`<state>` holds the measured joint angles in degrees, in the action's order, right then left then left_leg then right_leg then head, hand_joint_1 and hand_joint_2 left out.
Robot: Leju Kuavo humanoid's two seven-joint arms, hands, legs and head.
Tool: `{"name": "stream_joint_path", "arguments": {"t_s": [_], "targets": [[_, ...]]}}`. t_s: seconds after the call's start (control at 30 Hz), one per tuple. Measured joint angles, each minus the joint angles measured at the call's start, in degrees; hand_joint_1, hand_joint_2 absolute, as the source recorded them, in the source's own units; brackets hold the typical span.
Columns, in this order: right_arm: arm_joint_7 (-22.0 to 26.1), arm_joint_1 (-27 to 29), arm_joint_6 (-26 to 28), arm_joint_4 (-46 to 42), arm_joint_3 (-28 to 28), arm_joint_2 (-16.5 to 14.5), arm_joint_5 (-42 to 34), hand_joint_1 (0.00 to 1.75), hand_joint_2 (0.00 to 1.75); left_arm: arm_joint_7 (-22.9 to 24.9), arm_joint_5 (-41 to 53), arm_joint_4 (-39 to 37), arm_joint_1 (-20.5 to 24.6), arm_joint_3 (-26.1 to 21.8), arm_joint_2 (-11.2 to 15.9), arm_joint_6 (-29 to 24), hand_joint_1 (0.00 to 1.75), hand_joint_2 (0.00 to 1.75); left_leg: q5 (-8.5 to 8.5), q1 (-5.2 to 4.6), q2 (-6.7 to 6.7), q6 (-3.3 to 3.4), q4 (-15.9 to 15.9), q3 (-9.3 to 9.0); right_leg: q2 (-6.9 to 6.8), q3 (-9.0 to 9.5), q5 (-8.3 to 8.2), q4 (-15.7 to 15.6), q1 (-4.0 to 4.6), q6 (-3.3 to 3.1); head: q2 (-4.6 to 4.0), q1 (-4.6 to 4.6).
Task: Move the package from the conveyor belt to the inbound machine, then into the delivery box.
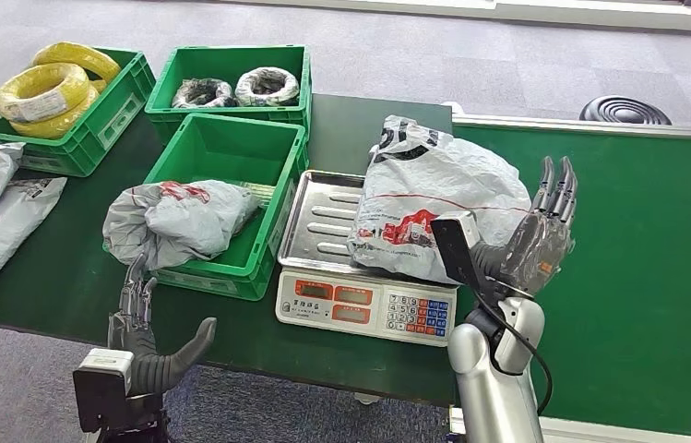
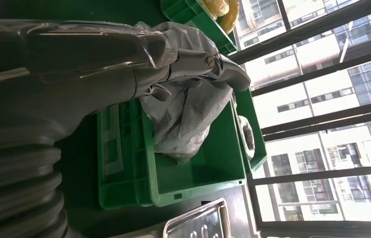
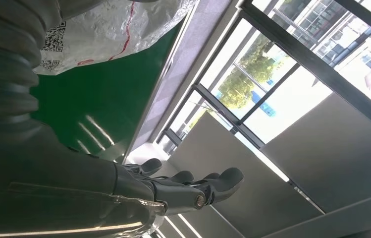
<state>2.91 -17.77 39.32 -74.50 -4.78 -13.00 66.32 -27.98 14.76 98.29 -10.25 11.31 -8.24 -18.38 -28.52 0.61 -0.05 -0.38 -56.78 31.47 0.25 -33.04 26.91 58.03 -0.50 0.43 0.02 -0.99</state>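
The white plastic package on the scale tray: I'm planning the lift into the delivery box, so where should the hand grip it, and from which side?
Probably its crumpled upper bulge, from the right: the white plastic package slumps over the steel scale tray, and the open right hand is already beside that edge.

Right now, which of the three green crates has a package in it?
The nearest green crate, beside the scale: a grey package drapes over its front-left wall. The back crates hold yellow cable coils and dark bundles.
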Motion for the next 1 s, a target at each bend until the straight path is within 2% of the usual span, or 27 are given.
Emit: {"name": "stream_joint_path", "arguments": {"t_s": [0.13, 0.2, 0.27, 0.43, 0.63, 0.8, 0.93, 1.0], "targets": [[1.00, -0.09, 0.13, -0.11, 0.35, 0.10, -0.31, 0.00, 1.75, 0.00, 0.26, 0.00, 0.34, -0.37, -0.39, 0.05, 0.00, 1.75, 0.00, 0.00, 0.00, 0.00, 0.00, -0.01, 0.00, 0.01, -0.01, 0.00, 0.00, 0.00, 0.00, 0.01], [3.93, -0.14, 0.29, -1.05, 1.05, -0.15, -0.73, 0.00, 1.75, 0.00, 0.34, 0.00, 0.33, -0.54, -0.56, 0.04, 0.00, 1.75, 0.00, 0.00, 0.00, 0.00, 0.00, -0.01, 0.00, 0.01, -0.01, 0.00, 0.00, 0.01, 0.00, 0.01], [9.10, -0.06, 0.34, -3.46, 2.65, -1.13, -1.75, 0.00, 1.75, -0.03, 0.36, 0.00, 0.28, -0.62, -0.66, 0.11, 0.00, 1.75, 0.01, 0.00, 0.00, 0.00, 0.00, -0.01, -0.01, 0.00, -0.01, 0.00, 0.00, 0.00, 0.00, 0.00], [22.03, 3.56, 0.36, -16.54, 6.35, -4.54, -9.32, 0.00, 1.75, -3.03, 0.85, 0.76, 0.35, -0.72, -1.03, 0.34, 0.00, 1.75, 0.00, 0.01, -0.03, 0.00, 0.00, 0.04, -0.02, -0.06, 0.02, 0.00, 0.00, 0.01, 0.00, -0.01], [28.60, 10.60, 0.34, -33.31, 6.14, -6.44, -14.85, 0.00, 1.75, -8.57, 2.57, 4.82, 3.46, 0.55, -1.03, -3.10, 0.00, 1.75, -0.03, -0.01, -0.02, 0.01, 0.00, 0.06, -0.01, -0.06, 0.02, -0.02, -0.01, 0.01, 0.00, 0.01], [31.12, 13.87, 0.32, -38.53, 4.82, -6.88, -17.51, 0.00, 1.75, -8.34, 1.93, 5.69, 9.78, 3.21, -0.95, -4.40, 0.00, 1.75, 0.01, 0.00, -0.03, 0.02, 0.00, -0.07, -0.02, 0.05, 0.00, -0.03, -0.01, 0.01, 0.00, 0.00], [35.56, 15.41, 0.31, -39.18, 4.93, -6.89, -24.22, 0.00, 1.75, -4.63, 1.85, 2.01, 18.62, 7.00, -1.18, -0.52, 0.00, 1.75, 0.11, -0.01, -0.18, 0.05, -0.02, -0.15, -0.12, 0.14, -0.05, -0.03, -0.01, 0.04, 0.00, 0.00], [36.55, 16.03, 0.31, -40.52, 5.24, -6.89, -27.27, 0.00, 1.75, -2.65, 2.79, -1.55, 23.23, 9.83, -2.14, 1.81, 0.00, 1.75, 0.14, -0.03, -0.24, 0.06, -0.03, -0.14, -0.13, 0.17, -0.09, -0.03, -0.03, 0.08, 0.00, 0.01]]}}
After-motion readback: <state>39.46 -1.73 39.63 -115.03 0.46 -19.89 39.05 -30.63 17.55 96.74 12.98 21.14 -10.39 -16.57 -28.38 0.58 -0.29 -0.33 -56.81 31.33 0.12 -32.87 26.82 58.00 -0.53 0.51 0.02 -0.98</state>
